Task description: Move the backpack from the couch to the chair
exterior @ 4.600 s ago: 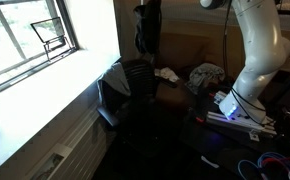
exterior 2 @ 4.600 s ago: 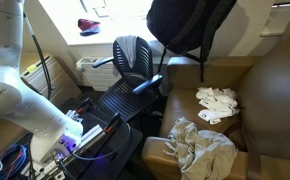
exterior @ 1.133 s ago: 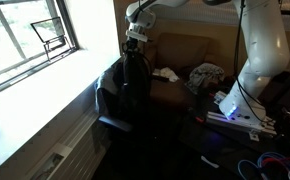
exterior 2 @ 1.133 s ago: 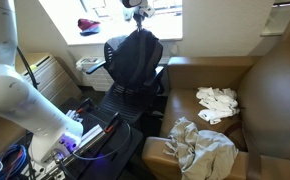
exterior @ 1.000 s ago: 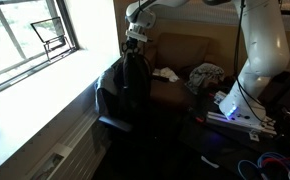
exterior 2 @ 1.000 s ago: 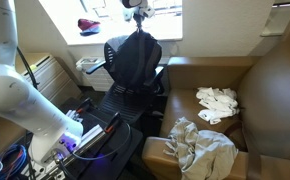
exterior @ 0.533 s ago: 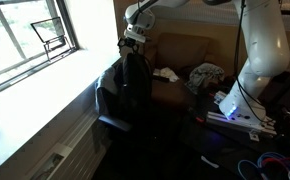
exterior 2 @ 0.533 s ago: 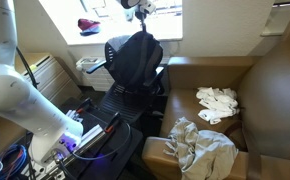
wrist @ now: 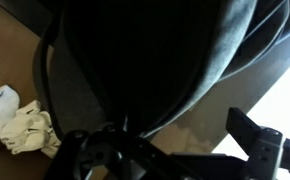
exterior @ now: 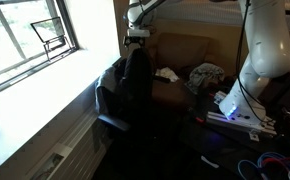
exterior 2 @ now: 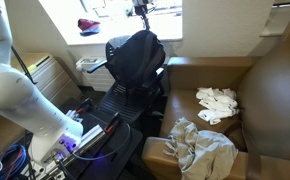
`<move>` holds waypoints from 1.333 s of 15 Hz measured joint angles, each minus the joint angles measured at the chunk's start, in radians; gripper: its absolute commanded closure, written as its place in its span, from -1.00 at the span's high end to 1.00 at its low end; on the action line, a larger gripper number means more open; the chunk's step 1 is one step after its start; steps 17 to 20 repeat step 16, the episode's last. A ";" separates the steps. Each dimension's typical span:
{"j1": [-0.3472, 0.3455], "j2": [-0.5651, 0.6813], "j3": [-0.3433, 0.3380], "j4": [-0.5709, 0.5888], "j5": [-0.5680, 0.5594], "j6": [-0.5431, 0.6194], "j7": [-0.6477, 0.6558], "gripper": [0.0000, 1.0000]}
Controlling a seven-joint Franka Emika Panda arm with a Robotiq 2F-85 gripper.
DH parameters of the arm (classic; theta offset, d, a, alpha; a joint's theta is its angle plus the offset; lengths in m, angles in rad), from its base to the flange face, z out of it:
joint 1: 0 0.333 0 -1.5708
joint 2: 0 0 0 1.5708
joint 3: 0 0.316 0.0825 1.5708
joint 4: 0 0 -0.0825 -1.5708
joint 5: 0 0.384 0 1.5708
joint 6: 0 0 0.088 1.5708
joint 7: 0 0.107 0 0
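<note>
The black backpack rests upright on the black office chair, leaning against its backrest. My gripper hangs just above the backpack's top, open and apart from it. In the wrist view the backpack fills most of the picture as a dark mass, and the gripper has its fingers spread wide with nothing between them. The brown couch stands beside the chair, with no backpack on it.
White cloths and a crumpled grey cloth lie on the couch. A bright window with a sill runs beside the chair. The robot base and cables sit close to the chair.
The gripper has moved down, opened and let go of the backpack's top. The backpack has settled onto the chair and stays there.
</note>
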 measured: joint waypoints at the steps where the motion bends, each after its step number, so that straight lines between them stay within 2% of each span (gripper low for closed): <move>1: 0.000 -0.016 0.001 0.000 -0.017 -0.076 -0.004 1.00; 4: -0.001 -0.051 0.009 0.017 -0.045 -0.306 -0.035 1.00; 5: -0.001 -0.056 0.010 0.021 -0.047 -0.324 -0.034 1.00; 10: -0.004 -0.068 0.011 0.024 -0.038 -0.286 0.002 1.00; 15: -0.063 -0.170 0.010 0.018 0.088 -0.188 0.048 1.00; 20: -0.075 -0.179 0.011 0.018 0.090 -0.188 0.046 1.00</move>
